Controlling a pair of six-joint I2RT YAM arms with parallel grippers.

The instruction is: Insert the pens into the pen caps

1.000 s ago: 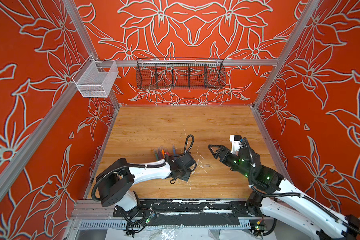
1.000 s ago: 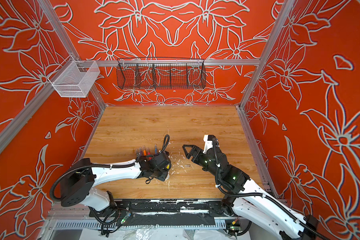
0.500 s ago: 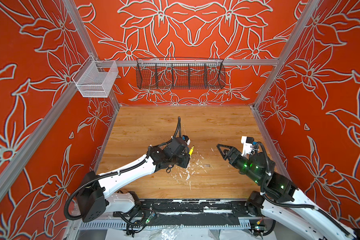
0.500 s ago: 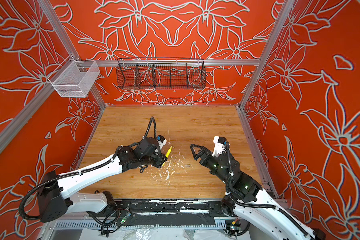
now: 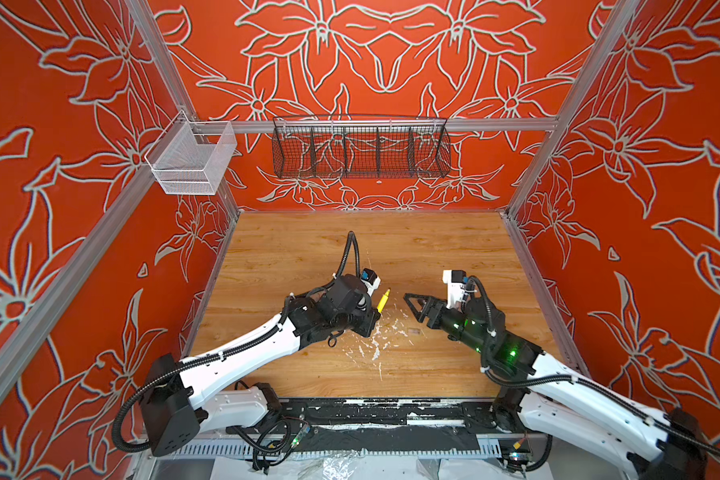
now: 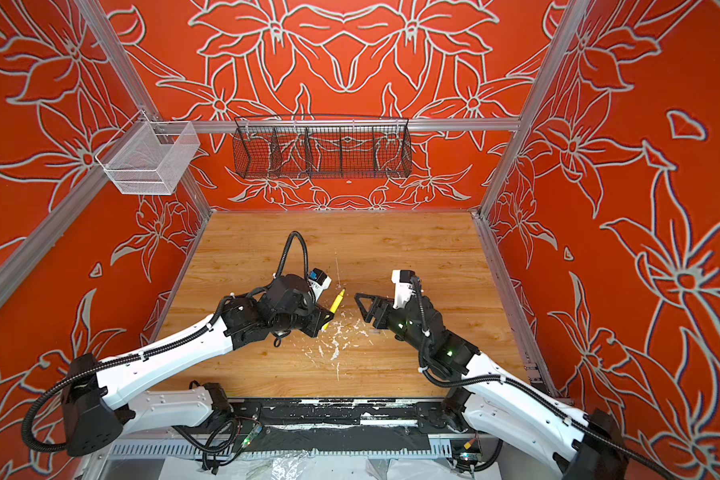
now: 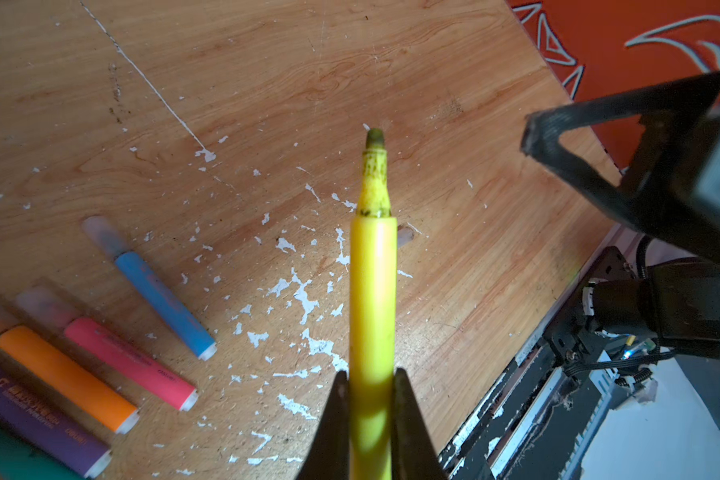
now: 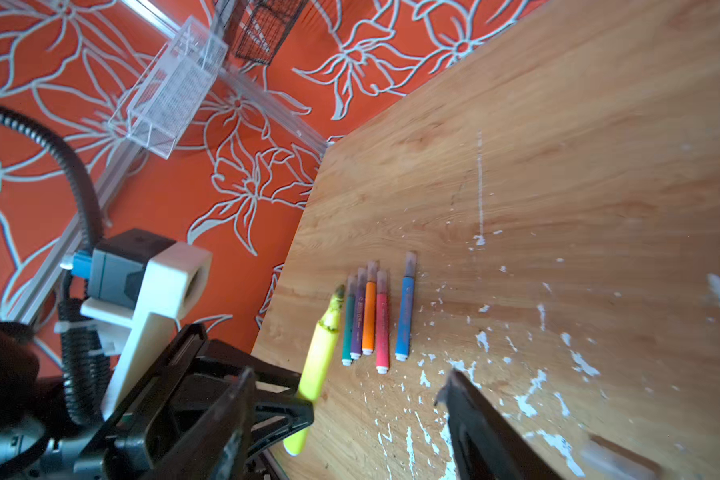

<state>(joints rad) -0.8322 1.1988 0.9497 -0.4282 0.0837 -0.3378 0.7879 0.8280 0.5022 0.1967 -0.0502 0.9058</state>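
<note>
Ahead of the left gripper (image 7: 371, 374), you see what may be a cap (image 7: 407, 236) half hidden behind the yellow pen (image 7: 371, 299).

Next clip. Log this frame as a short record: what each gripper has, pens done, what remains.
left gripper: shut on yellow pen, tip bare, held off the table
right gripper: jaws apart, empty, facing the pen tip
capped pens: five in a row on the table (green, purple, orange, pink, blue)
loose cap: one, lying on the table between the arms
remaining: yellow pen not yet capped
</note>
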